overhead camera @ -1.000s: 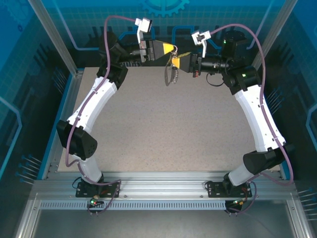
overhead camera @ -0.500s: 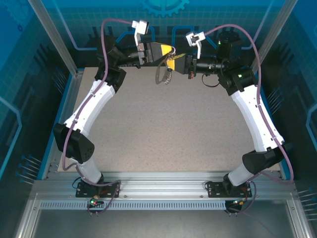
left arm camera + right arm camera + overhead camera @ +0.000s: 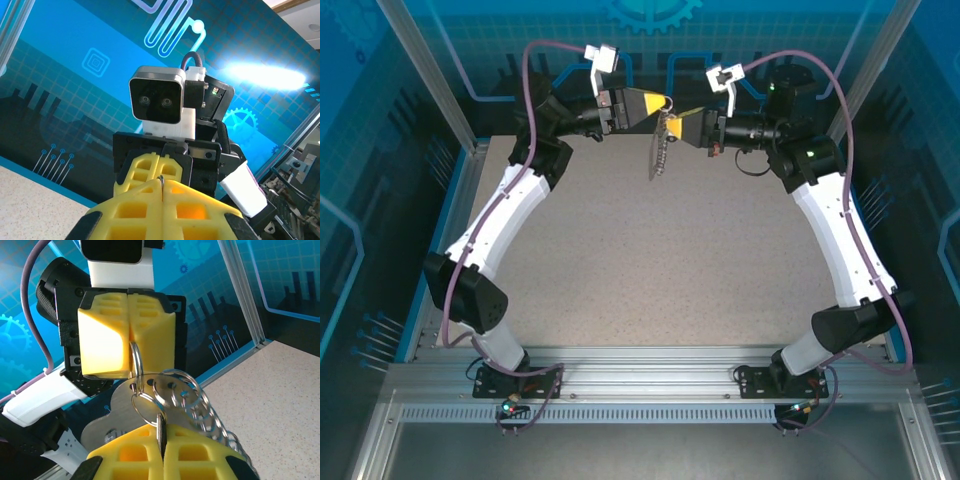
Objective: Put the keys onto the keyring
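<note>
My left gripper (image 3: 162, 187) stayed pinched on a thin ring (image 3: 136, 362), my right gripper (image 3: 162, 452) on the keys (image 3: 161, 429). I had swung the right one sideways and back. The keyring (image 3: 112, 412) hung between them, so threading seemed unfinished.

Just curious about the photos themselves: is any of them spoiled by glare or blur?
Left wrist view: a bright white glare patch on the blue backdrop, upper right. Right wrist view: the keyring looks sharp, but there is glare on a yellow finger. Top external view: evenly lit, table shadows faint.
</note>
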Controlling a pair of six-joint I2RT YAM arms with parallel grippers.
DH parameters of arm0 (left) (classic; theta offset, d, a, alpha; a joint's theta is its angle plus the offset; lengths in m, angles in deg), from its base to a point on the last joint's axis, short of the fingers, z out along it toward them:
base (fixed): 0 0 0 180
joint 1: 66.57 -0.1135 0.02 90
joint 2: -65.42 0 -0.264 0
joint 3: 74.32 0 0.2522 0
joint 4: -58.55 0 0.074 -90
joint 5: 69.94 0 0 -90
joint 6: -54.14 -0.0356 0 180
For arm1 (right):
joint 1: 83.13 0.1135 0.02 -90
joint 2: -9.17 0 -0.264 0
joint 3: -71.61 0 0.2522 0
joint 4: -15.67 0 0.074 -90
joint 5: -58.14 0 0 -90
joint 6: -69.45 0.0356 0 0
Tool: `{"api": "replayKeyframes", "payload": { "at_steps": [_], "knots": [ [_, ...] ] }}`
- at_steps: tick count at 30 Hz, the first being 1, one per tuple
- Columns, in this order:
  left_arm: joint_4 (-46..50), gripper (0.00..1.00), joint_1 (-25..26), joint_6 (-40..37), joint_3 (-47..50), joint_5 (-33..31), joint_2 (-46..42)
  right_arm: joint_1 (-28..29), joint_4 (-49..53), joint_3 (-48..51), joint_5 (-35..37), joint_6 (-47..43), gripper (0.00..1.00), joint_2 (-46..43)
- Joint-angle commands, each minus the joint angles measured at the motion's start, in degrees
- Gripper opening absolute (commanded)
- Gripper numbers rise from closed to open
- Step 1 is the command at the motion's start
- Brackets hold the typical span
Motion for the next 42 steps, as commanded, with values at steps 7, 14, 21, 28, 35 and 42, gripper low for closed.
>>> {"api": "replayKeyframes", "payload": {
  "at_steps": [7, 14, 21, 28, 35, 42],
  "knots": [
    [6.61, 0.0, 0.12, -9.44, 0.58, 0.14, -4.64, -1.27, 14.3, -10.24, -1.99, -4.91, 0.0, 1.81],
    [12.67, 0.0, 0.07, -14.27, 0.52, 0.57, -5.72, -1.84, 18.45, -15.82, -2.38, -5.95, 0.0, 4.79],
    [15.03, 0.0, 0.12, -16.1, 0.52, 1.12, -6.17, -1.5, 19.07, -18.93, -2.92, -5.58, 0.0, 6.85],
    [15.33, 0.0, 0.12, -16.42, 0.9, 1.38, -6.3, -0.55, 21.04, -25.08, -4.0, -5.52, 0.0, 10.05],
    [15.3, 0.0, 0.2, -16.55, 1.29, 1.56, -6.6, 0.54, 23.02, -29.35, -3.82, -6.18, 0.0, 12.37],
    [16.52, 0.0, 0.07, -18.22, 2.13, 0.28, -7.86, -0.93, 22.81, -25.3, -2.55, -6.72, 0.0, 9.64]
  ]
}}
